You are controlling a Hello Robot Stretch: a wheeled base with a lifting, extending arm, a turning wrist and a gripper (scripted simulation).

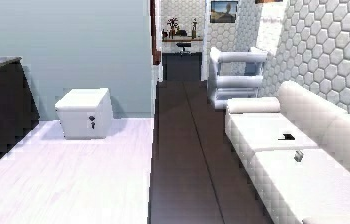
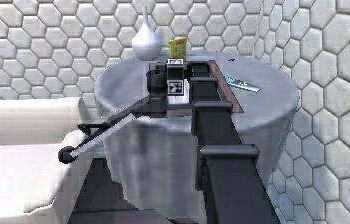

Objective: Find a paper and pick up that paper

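Arm side view has the arm (image 2: 218,130) stretched across the round table (image 2: 275,98), where a flat pale sheet (image 2: 241,86), likely the paper, lies just right of it, not yet picked up, and I cannot tell whether the gripper (image 2: 73,140), pointing left, holds anything.

The sofa (image 1: 293,135) on the right has a smooth, white, leather-like skin with a soft sheen. The wall (image 1: 328,45) behind it is raised hexagon tile, white and matt. The dark floor strip (image 1: 188,165) in the middle looks faintly glossy, and the pale floor (image 1: 63,175) to its left is matt. The near-left white box (image 1: 83,112) is smooth, like painted metal. A grey cloth (image 2: 173,140) drapes the round table in soft folds. The vase (image 2: 147,38) at its far side is glossy white, like ceramic. The arm (image 2: 223,150) and gripper (image 2: 72,142) are dark and matt.
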